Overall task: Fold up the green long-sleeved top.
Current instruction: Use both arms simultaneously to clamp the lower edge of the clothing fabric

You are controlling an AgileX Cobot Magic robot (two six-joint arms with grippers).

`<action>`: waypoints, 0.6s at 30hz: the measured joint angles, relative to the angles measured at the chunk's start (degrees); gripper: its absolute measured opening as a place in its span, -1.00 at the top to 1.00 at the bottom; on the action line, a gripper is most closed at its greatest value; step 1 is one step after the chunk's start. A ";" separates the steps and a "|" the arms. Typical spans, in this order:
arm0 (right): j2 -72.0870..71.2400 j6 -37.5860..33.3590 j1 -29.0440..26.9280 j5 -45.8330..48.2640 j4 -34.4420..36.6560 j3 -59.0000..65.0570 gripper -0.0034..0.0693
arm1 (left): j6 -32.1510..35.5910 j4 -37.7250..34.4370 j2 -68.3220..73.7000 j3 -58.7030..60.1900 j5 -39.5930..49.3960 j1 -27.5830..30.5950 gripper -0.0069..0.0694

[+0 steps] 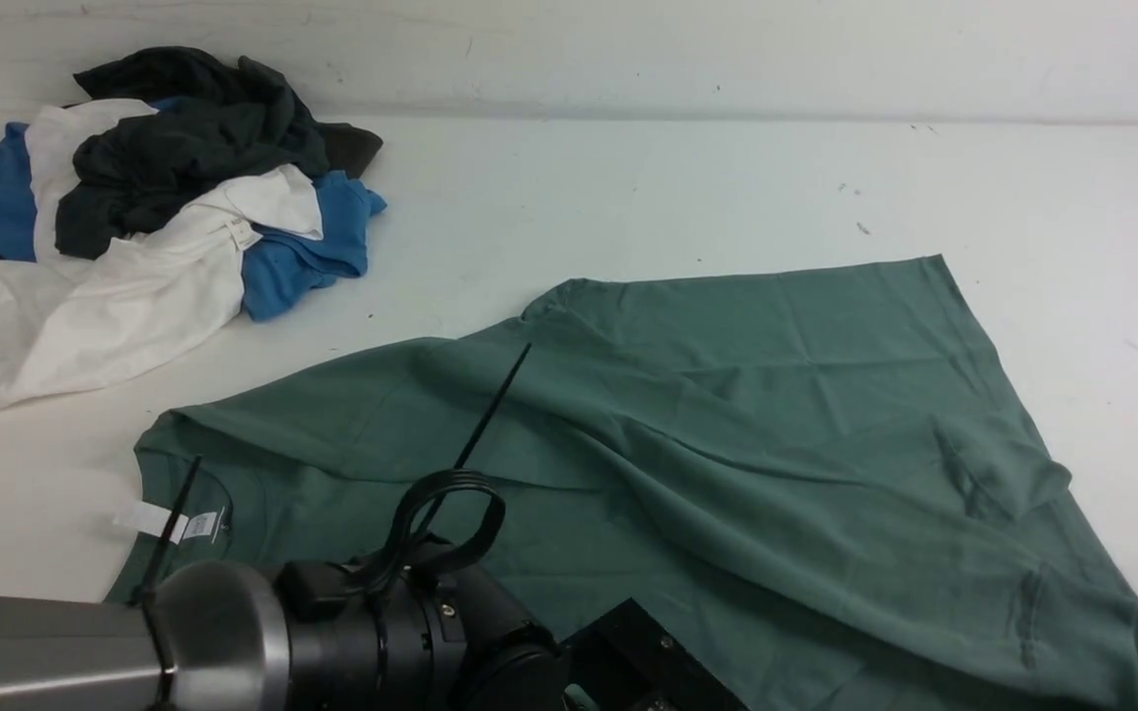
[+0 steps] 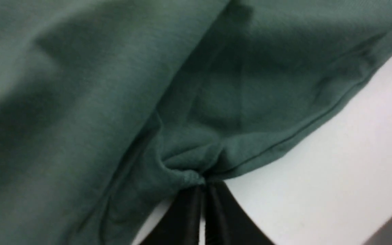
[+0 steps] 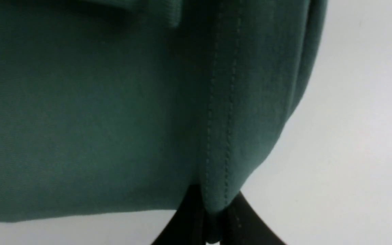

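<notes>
left fingers, right fingers pinch green top: wrist views only.

We count 1 green long-sleeved top, 1 heap of other clothes, 1 table, 2 grippers: left gripper, right gripper.

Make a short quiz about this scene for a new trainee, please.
1. True or false: the left gripper is shut on the green top.
2. The pile of other clothes lies: A) at the far left of the table; B) at the far right; C) on the green top.
3. Fill in: the right gripper pinches a stitched ___ of the green top.
Key: 1 true; 2 A; 3 hem.
</notes>
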 joint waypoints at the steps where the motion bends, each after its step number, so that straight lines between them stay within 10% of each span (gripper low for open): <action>1: -0.31 0.00 0.00 0.14 0.00 0.00 0.83 | 0.00 0.00 -0.09 0.00 0.20 0.00 0.82; 18: -30.71 2.80 0.00 11.82 0.62 1.42 0.83 | -1.61 -0.29 -24.25 1.14 14.79 3.05 0.83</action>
